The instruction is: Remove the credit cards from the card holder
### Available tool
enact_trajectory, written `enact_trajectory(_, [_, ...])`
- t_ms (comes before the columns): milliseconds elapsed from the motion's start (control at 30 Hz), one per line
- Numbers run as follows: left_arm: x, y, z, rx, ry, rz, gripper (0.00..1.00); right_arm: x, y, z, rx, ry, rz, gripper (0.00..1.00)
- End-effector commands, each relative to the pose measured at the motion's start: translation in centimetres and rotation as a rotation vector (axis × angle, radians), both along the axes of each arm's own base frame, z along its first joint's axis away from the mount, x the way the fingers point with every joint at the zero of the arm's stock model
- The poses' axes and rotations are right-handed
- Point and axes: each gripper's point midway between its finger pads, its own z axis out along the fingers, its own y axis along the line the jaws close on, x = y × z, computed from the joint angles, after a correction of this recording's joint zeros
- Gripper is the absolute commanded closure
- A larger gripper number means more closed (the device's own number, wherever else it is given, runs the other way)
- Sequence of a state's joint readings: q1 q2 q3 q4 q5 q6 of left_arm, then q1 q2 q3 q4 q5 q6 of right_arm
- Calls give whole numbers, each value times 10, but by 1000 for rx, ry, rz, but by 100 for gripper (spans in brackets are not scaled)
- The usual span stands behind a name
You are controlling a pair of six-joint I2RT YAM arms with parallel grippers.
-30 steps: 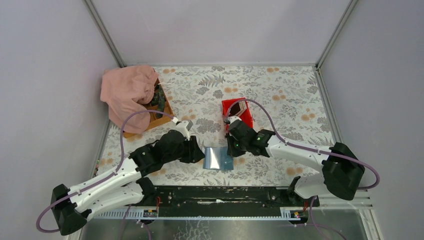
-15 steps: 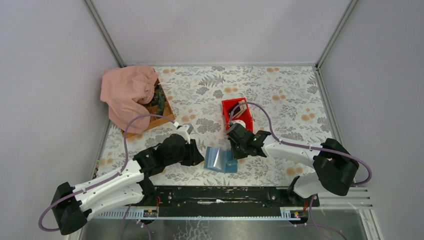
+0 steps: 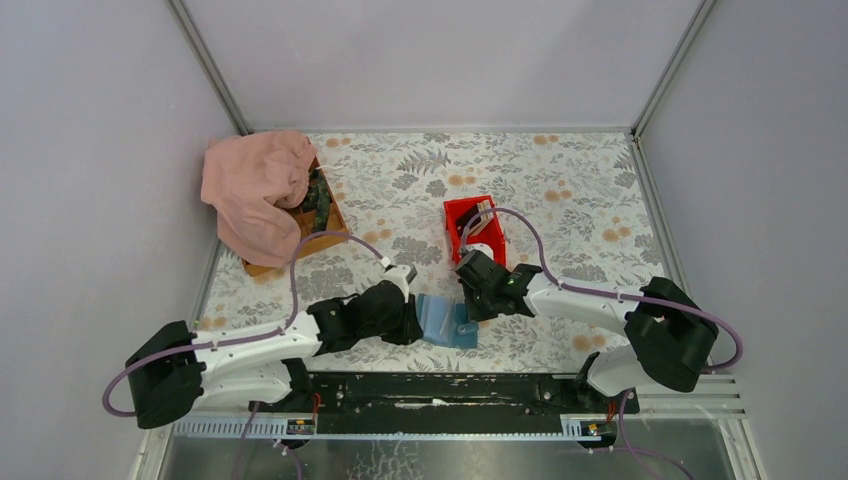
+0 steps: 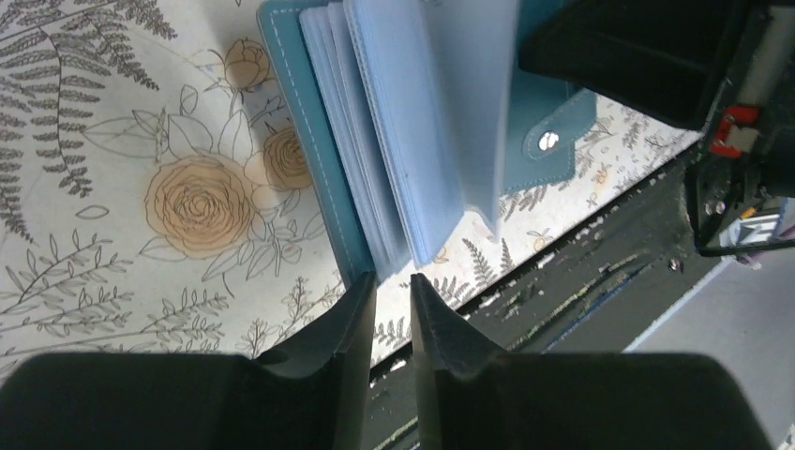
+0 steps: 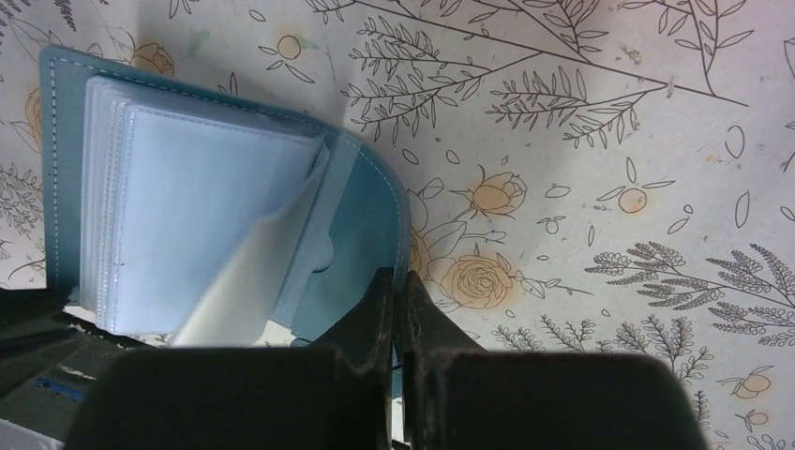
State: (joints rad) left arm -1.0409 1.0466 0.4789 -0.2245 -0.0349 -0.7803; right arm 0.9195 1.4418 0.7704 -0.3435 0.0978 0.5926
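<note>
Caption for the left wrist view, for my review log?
Left hand, fingers narrowly parted, poised at the corner of the open blue card holder, clear sleeves fanned, on the floral tablecloth.

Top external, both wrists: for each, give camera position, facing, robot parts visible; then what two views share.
Top external: above, behind the bases, facing down at table; both arms.
Left wrist: on that arm, facing open card holder; left fingers.
Right wrist: on that arm, facing it; right fingers shut on its edge.
Shared: card holder.

Blue card holder (image 5: 370, 208), floral-patterned table (image 3: 580, 190)
</note>
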Motion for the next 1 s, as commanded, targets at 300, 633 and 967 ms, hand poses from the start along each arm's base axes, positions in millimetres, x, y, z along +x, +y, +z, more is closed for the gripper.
enact_trajectory(300, [23,-26,-7,8,-39,34,74,3,-7,5,11,-42,-16,100])
enact_trajectory(633, [33,-32,-16,47,-43,56,76,1,0,13,73,-56,16,100])
enact_trajectory(967, [33,-64,15,-48,-107,-31,77,-3,3,6,91,-40,32,100])
